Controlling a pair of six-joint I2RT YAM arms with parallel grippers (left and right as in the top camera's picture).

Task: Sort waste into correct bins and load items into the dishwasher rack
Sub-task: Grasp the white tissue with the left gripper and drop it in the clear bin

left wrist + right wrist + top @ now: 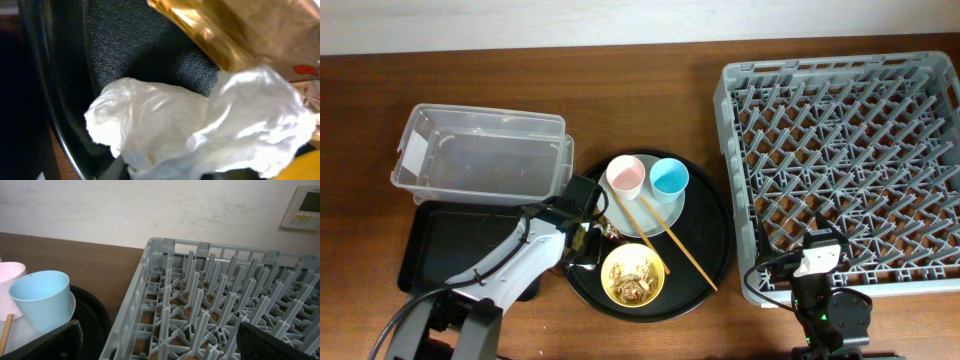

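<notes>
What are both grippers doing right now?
Left gripper: right at the crumpled tissue; grip cannot be told.
Right gripper: open, holding nothing.

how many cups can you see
2: pink cup and blue cup, side by side on the pale plate, blue nearer the rack. The left arm might hide more.

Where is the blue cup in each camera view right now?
Overhead: blue cup at centre, right of the pink cup, inside the round black tray.
Left wrist: not in view.
Right wrist: blue cup at lower left, left of the dishwasher rack.
Shared landmark: the round black tray, in all three views.
</notes>
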